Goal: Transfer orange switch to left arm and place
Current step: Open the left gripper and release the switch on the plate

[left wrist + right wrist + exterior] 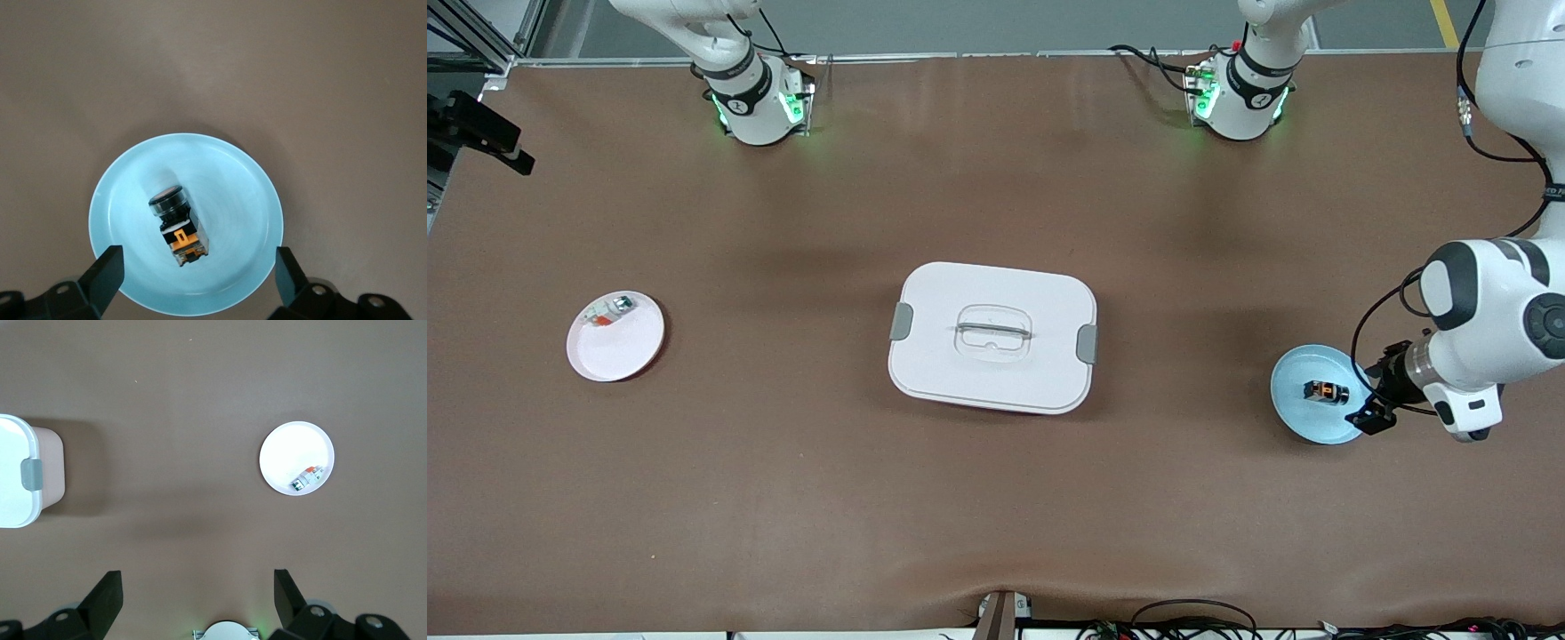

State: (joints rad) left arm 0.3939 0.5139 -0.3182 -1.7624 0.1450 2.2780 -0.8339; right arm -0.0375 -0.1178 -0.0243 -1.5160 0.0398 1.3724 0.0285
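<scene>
Toward the right arm's end of the table lies a white plate with a small whitish part on it. The right gripper hangs high above the table, fingers wide apart and empty. The box stands mid-table. The orange switch lies on the blue plate, probably on its side. The left gripper hovers over this plate, wide apart, holding nothing.
</scene>
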